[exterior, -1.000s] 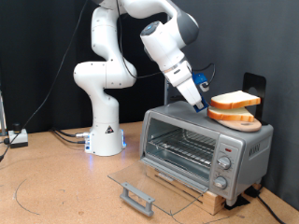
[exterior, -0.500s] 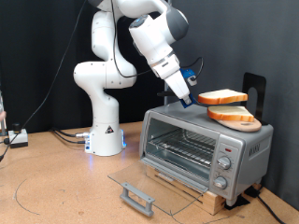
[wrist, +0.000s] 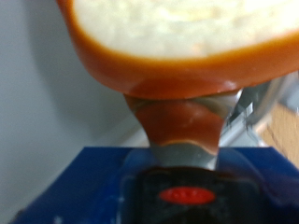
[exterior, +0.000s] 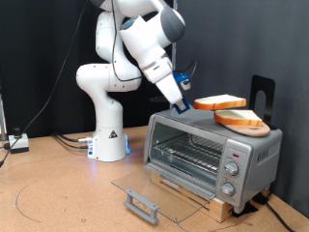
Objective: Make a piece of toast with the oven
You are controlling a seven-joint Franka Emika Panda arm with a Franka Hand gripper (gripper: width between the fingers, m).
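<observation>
Holding the piece of toast (exterior: 219, 101) by one edge, the gripper (exterior: 186, 107) has it clear of the oven (exterior: 212, 155), in the air above the oven's top and just to the exterior view's left of the flatter orange-brown slice (exterior: 241, 120) that lies on the roof; the wrist view shows the fingers (wrist: 182, 126) clamped on the crust (wrist: 177, 75), with the pale face of the bread filling the space beyond them. As far as the work goes, the oven door (exterior: 154, 188) is already down, lying flat with its grey handle (exterior: 141, 204) towards the exterior view's bottom, and the wire rack (exterior: 188, 150) inside stands bare; so the opening looks done and the bread is picked up, but it is not yet in the oven; loading, closing the door and turning the knobs (exterior: 231, 170) all seem left to do. The arm rises from its white base (exterior: 108, 145) at the exterior view's left, bends over at the top, and slopes its forearm down and towards the exterior view's right, so the hand points at a slant and the slice sits roughly level.
</observation>
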